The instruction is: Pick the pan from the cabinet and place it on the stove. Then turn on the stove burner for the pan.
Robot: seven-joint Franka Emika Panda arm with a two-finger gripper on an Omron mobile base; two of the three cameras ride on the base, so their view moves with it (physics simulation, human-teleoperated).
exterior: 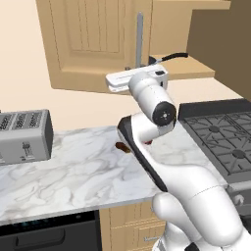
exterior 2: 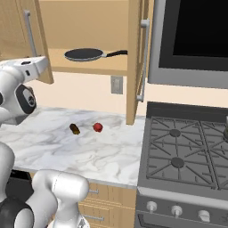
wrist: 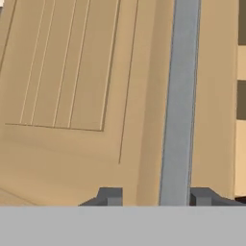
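Tan wood panelling of the cabinet (wrist: 72,86) door faces the hand camera, with the door's grey bar handle (wrist: 178,96) running vertically between the two dark fingertips (wrist: 110,196) of the end effector (wrist: 156,197). The fingers stand on either side of the bar, partly open; whether they press on it cannot be told. In the right base view the cabinet is open, and the pan (exterior 2: 84,54) sits flat on the wooden shelf (exterior 2: 89,67), its black handle pointing toward the stove (exterior 2: 187,151) side. The stove stands right of the marble tabletop (exterior 2: 89,151). On the tabletop lie a small brown item (exterior 2: 75,129) and a small red item (exterior 2: 97,128), near each other. A silver toaster (exterior: 24,136) stands at the tabletop's left end.
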